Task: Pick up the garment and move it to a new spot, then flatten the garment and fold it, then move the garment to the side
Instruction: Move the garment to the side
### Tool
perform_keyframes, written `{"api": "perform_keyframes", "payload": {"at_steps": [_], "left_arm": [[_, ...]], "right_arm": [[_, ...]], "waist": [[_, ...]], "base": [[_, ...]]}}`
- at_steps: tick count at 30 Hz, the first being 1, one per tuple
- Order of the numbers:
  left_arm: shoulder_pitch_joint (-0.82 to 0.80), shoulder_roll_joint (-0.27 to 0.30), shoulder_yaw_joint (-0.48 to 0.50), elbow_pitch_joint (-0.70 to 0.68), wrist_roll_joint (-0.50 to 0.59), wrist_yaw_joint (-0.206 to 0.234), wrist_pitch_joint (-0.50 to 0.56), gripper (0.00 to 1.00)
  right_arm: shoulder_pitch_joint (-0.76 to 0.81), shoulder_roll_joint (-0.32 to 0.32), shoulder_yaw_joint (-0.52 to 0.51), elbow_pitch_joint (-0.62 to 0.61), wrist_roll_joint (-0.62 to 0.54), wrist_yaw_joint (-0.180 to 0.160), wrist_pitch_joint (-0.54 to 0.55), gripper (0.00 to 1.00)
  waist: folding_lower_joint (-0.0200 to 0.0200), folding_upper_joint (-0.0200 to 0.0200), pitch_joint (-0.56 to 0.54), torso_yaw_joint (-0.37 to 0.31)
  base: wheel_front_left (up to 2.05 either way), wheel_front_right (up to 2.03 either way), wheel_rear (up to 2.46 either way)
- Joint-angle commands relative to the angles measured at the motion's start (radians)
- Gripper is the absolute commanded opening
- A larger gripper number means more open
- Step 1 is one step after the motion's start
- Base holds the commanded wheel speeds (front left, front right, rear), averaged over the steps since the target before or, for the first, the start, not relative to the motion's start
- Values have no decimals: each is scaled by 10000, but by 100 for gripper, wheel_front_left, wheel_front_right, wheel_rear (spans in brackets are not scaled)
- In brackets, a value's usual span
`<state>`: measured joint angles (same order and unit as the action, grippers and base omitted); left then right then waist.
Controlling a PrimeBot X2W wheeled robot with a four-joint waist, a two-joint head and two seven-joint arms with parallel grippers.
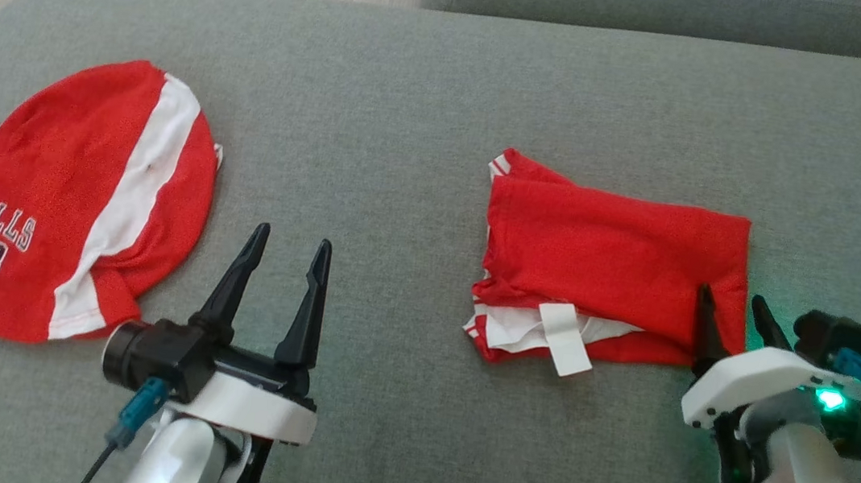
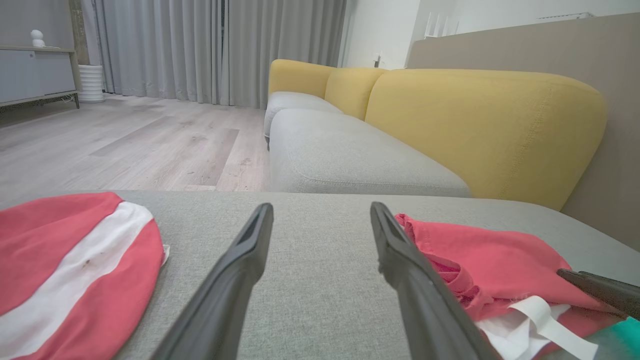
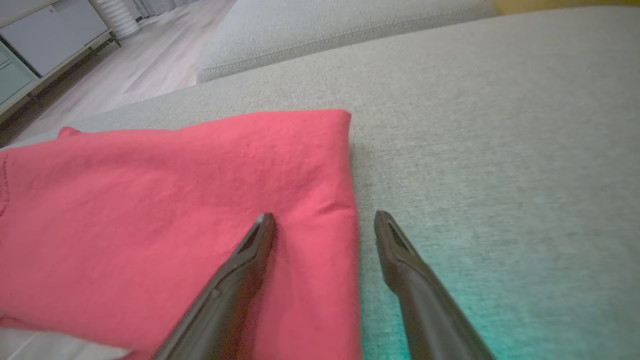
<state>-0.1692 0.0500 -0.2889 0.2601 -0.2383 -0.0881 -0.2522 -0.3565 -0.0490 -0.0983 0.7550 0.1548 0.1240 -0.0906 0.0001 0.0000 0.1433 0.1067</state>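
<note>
Garment (image 1: 613,270), red and folded into a rough rectangle, lies right of centre on a grey sofa cushion (image 1: 413,110). Right hand (image 1: 732,294) is spread open and straddles its right edge, one finger over cloth, one over cushion. Left hand (image 1: 294,236) hovers open and empty. Folding looks done. Moving it aside seems next, which calls for a pinch through all layers. A second red garment (image 1: 78,201) lies far left. Both lie loose, inside nothing.

Left pincer (image 1: 293,236) and right pincer (image 1: 732,294) both point forward, jaws spread wide.
</note>
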Motion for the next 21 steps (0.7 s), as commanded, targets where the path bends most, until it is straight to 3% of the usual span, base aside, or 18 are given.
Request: {"api": "perform_keyframes", "payload": {"at_steps": [1, 10, 11, 12, 16, 21], "left_arm": [[-480, 4, 274, -292, -113, 37, -95, 100], [-700, 3, 247, -374, -190, 107, -95, 100], [-723, 3, 241, -375, -193, 119, -95, 100], [-747, 3, 238, -376, -196, 131, -95, 100], [-797, 3, 235, -381, -184, 144, -95, 100], [-829, 3, 195, -467, -150, 149, -95, 100]], "right_arm": [[-576, -13, 327, 40, 166, 67, -22, 100], [-1398, -13, 951, 1820, 517, 67, -38, 100], [-1479, -13, 1012, 1959, 554, 67, -90, 57], [-1556, -13, 1063, 2087, 579, 67, -154, 2], [-1799, -13, 1142, 2332, 398, 67, -488, 0], [-2150, -15, 868, 2339, -964, 67, -897, 0]], "waist": [[-1, 0, 133, 110], [-1, 0, 465, 182], [-1, 0, 486, 171], [-1, 0, 496, 154], [-1, 0, 469, 20], [-1, 0, 334, -375]], "base": [[0, 0, 0], [0, 0, 0], [0, 0, 0], [0, 0, 0], [0, 0, 0], [0, 0, 0]]}}
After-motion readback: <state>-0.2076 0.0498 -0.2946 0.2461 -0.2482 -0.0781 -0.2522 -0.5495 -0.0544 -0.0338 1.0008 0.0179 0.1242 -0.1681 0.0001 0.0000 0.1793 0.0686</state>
